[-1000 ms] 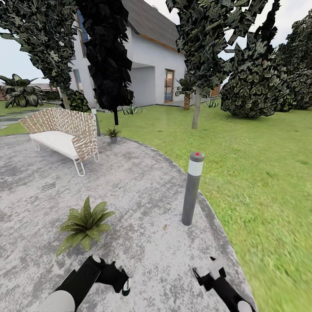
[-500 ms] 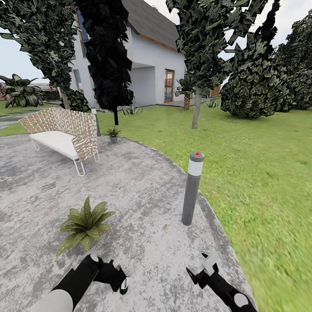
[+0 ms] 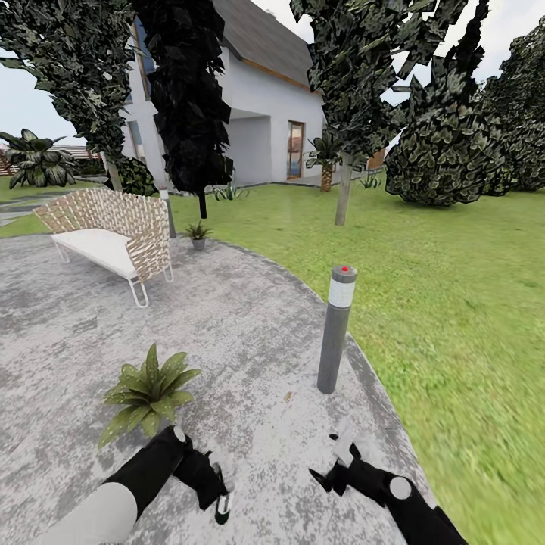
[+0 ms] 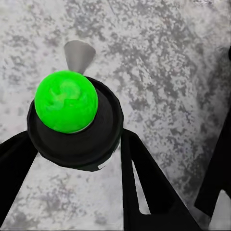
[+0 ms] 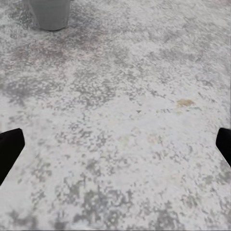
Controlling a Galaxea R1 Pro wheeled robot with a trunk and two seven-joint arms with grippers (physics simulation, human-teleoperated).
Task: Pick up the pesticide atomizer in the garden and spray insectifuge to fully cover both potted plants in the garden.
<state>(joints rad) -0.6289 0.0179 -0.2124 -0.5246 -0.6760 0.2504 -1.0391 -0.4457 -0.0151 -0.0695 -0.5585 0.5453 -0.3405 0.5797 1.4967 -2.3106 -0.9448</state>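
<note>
**Left tool holding atomizer over patio, right tool wide and empty**

Left tool (image 3: 216, 492): clamped on the pesticide atomizer (image 3: 221, 507), bottle hanging from it just above the patio (image 3: 250, 333) paving. Left wrist view shows the atomizer (image 4: 72, 120) end-on between the two black fingers (image 4: 144, 187): bright green cap, dark body, sides touching the fingers.

Right tool (image 3: 333, 465): spread wide, nothing in it. Right wrist view has a fingertip (image 5: 9, 149) at each side edge with bare grey paving between, and the grey pot of the near plant ahead, at the top left.

Near potted plant (image 3: 147, 393): on the patio just ahead of the left tool, apart from it, pot hidden under the leaves in the head view.

Bollard lamp (image 3: 337, 329): upright at the patio's right edge, next to the lawn (image 3: 454, 303), ahead of the right tool.

Far potted plant (image 3: 198, 233): grey pot at the patio's far edge, beside the woven sofa (image 3: 113, 238).

House (image 3: 257, 113) and trees (image 3: 189, 98) beyond.
</note>
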